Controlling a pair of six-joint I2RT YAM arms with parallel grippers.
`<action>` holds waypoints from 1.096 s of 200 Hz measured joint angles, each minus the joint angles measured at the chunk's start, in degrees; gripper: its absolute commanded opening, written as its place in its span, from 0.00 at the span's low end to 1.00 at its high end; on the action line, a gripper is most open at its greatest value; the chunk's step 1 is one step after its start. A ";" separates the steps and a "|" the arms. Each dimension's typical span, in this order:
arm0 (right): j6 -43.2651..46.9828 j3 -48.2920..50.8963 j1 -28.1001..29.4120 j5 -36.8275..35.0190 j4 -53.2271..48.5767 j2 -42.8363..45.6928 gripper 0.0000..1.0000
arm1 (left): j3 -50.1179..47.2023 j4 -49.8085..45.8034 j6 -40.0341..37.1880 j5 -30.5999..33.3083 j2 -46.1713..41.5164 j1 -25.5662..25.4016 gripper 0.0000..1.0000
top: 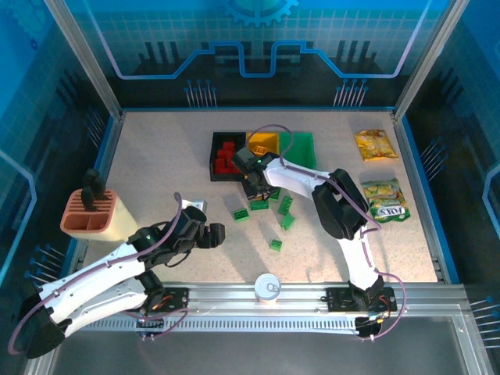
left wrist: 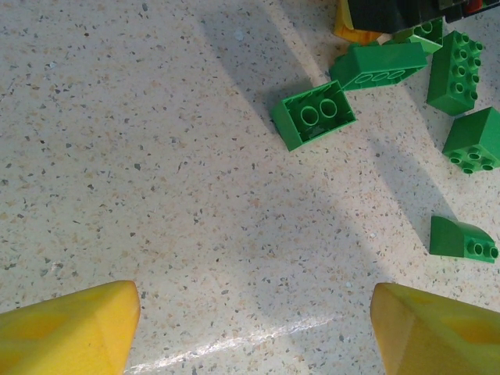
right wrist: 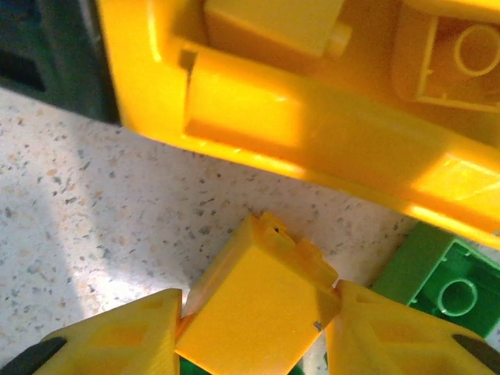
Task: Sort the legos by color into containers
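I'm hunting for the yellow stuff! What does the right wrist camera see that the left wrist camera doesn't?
Right wrist camera: a yellow brick pinched in the right gripper, just outside the yellow bin. Left wrist camera: the left gripper open over the table, loose green bricks beyond, and a yellow scrap at the top edge, too cut off to name. Both: the speckled table and green bricks.
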State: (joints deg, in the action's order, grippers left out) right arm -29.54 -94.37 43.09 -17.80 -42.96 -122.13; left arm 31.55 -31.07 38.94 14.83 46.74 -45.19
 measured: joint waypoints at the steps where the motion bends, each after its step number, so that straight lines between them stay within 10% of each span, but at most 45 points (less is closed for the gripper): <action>1: 0.00 0.00 0.02 0.00 0.00 0.00 0.37 | 0.00 0.00 0.00 0.00 0.00 0.00 0.79; 181: 5.46 -18.60 -5.53 -1.25 -6.23 2.60 0.40 | 0.00 -1.40 0.04 0.46 -1.79 0.00 0.78; 219: 6.60 -25.05 -7.87 -0.09 -8.41 -1.68 0.78 | -0.28 -1.79 0.15 0.81 -2.47 -0.11 0.78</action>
State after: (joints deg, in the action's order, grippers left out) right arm -22.94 -119.42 35.22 -17.89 -51.37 -123.81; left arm 31.27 -32.86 39.09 15.64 44.27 -45.30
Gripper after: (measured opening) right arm 0.670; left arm 0.783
